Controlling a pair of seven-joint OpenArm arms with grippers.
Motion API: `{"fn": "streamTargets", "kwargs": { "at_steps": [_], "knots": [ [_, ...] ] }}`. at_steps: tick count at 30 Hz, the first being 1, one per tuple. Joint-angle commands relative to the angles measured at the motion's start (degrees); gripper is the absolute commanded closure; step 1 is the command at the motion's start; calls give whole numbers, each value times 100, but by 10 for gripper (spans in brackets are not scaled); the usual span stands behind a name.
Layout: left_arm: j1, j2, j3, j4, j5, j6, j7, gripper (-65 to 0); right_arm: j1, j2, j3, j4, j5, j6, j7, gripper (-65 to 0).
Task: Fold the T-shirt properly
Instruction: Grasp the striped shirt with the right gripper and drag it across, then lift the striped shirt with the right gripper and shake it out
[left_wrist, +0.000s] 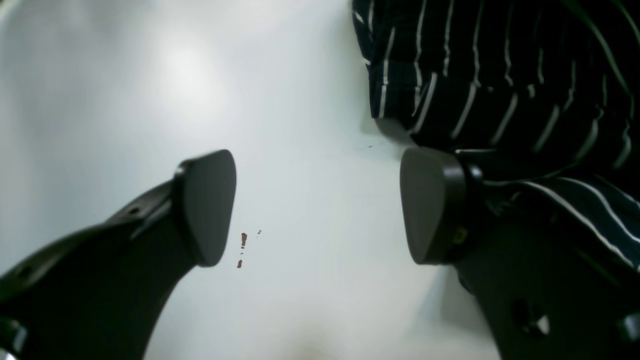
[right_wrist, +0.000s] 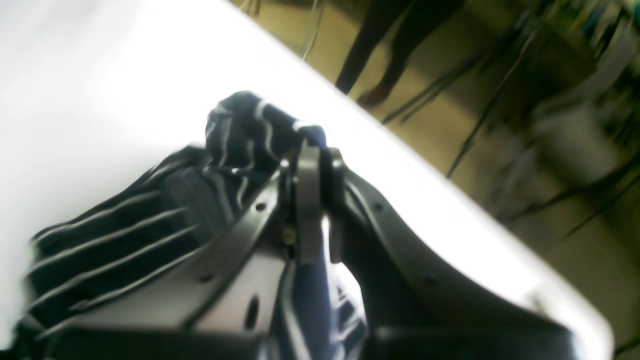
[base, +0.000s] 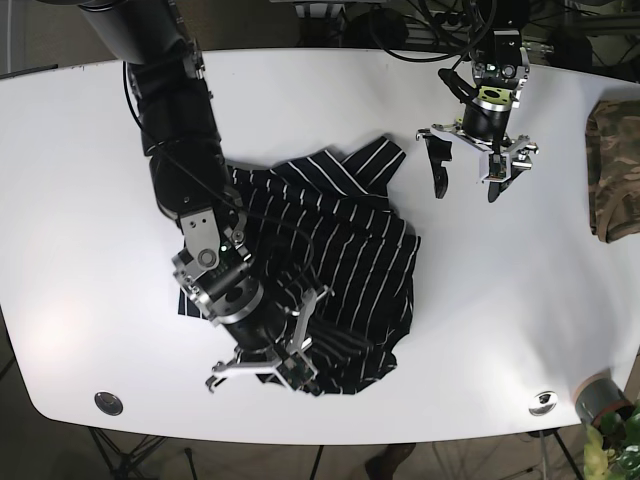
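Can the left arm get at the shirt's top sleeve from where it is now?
Probably yes. The left gripper is open, hovering just beside the shirt edge, with bare table between them. The right gripper is clamped on the opposite hem.

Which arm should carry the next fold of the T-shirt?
Probably right: its end effector is shut on the T-shirt hem at the near edge. The left end effector hangs open beside the sleeve.
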Motion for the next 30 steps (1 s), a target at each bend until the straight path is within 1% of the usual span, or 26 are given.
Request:
{"fn": "streamTargets", "kwargs": {
  "at_steps": [1, 3, 6, 10, 14, 18, 21, 23, 24, 25, 26, 28, 29, 30],
  "knots": [
    [-19, -39, 187, 142, -19, 12, -149, -486, 580, 42, 18, 245, 7, 80, 15, -21],
    [-10, -39, 310, 151, -19, 12, -149, -486, 905, 148, 27, 350, 7, 194, -64, -21],
    [-10, -30, 504, 142, -10, 12, -149, -486, 1451, 324, 27, 359, 7, 291, -161, -21],
    [-10, -39, 732, 124, -10, 21, -149, -485, 2171, 482, 27, 350, 7, 441, -284, -21],
    [-19, -21, 776, 115, -10, 21, -149, -485, 2708, 605, 27, 324, 7, 581, -424, -24],
    [-89, -21, 750, 107, -10, 21, -140, -485, 2743, 587, 27, 254, 7, 581, -424, -27],
    [-133, -39, 732, 107, -10, 21, -140, -485, 2435, 561, 27, 201, 7, 537, -416, -27],
    [-133, -39, 732, 98, -2, 21, -140, -485, 2286, 473, 27, 60, 7, 537, -398, -30],
    [-133, -39, 732, 98, -2, 21, -140, -485, 2189, 367, 27, -98, -20, 537, -389, -44],
    [-133, -39, 732, 98, -2, 21, -140, -485, 2127, 332, 36, -195, -46, 537, -389, -59],
    [-133, -39, 732, 98, -2, 21, -140, -485, 2040, 280, 124, -309, -46, 537, -372, -87],
    [-133, -39, 732, 89, -2, 21, -140, -485, 1864, 156, 414, -590, 7, 537, -231, -163],
    [-133, -39, 732, 71, -2, 21, -140, -485, 1749, 51, 590, -775, 7, 537, -108, -214],
    [-133, -39, 741, 36, -2, 21, -140, -485, 1635, -63, 774, -977, -20, 537, 50, -279]
  ]
}}
